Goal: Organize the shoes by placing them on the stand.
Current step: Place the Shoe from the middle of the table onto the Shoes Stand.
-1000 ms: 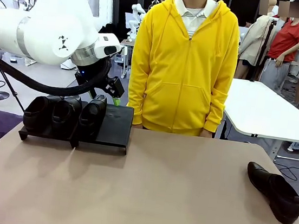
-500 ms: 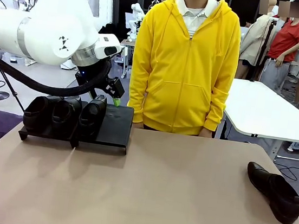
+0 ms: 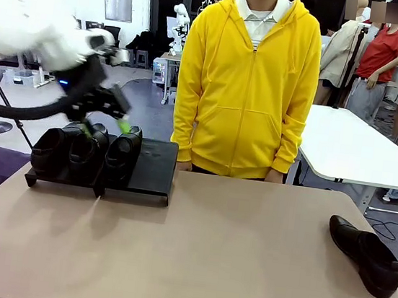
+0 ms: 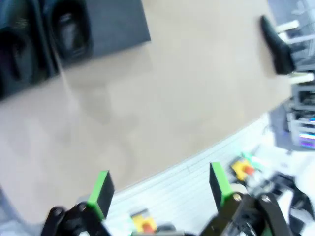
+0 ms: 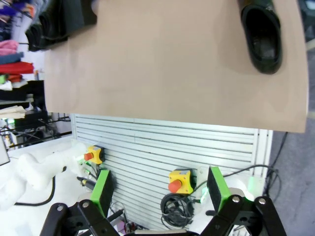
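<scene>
Three glossy black shoes sit side by side on the left part of the low black stand at the table's far left. A further shoe lies on the table at the right, also seen in the right wrist view. My left gripper, blurred by motion, is moving high up, nearer me than the stand. In its own view the left gripper is open and empty, high over the table, with the stand at the top left. My right gripper is open and empty, off the table's near edge.
A person in a yellow hoodie stands at the table's far side, right of the stand. The tan tabletop stretches between the stand and the lone shoe. Below its near edge is a slatted panel with yellow stop buttons.
My left arm has swung left and up, carrying its open gripper through the air, high on the near side of the stand. The shoes and the stand have not moved.
</scene>
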`<state>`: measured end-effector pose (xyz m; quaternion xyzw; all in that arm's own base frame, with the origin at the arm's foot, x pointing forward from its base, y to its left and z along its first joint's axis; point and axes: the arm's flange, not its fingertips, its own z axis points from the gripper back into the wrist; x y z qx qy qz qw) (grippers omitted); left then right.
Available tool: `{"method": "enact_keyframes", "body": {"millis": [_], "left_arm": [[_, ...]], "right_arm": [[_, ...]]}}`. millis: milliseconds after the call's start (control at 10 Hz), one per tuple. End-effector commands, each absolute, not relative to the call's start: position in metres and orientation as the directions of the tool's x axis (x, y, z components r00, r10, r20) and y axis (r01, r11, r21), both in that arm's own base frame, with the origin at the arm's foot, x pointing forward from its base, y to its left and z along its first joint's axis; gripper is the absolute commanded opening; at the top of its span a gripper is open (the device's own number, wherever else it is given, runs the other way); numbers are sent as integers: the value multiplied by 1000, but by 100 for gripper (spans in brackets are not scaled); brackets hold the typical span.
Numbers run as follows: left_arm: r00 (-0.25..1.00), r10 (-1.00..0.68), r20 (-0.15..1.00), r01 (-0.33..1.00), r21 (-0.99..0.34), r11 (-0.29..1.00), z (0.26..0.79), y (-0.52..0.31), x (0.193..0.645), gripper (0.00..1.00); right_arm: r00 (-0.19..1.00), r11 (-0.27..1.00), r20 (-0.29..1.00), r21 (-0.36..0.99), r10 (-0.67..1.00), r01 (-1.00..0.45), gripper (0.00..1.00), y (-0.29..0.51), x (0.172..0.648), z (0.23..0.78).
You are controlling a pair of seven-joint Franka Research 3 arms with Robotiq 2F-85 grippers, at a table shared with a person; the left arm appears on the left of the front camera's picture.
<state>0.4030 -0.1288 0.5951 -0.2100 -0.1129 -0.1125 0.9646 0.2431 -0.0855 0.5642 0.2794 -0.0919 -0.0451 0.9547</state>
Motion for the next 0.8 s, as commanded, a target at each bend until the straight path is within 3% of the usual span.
{"method": "enact_keyframes", "body": {"millis": [0, 300, 600, 700], "left_arm": [[981, -84, 174, 163, -516, 841, 595, -74, 347, 100], [978, 68, 199, 86, -673, 735, 568, -29, 285, 100], [993, -29, 113, 97, -662, 743, 534, -29, 298, 100], [988, 68, 140, 45, -677, 734, 555, -19, 279, 100]], "right_arm": [[980, 832, 161, 555, -119, 10, 100, -87, 244, 566], [980, 832, 161, 555, -119, 10, 100, -87, 244, 566], [980, 832, 161, 555, -119, 10, 100, -87, 244, 566], [980, 832, 161, 555, -119, 10, 100, -87, 244, 566]]}}
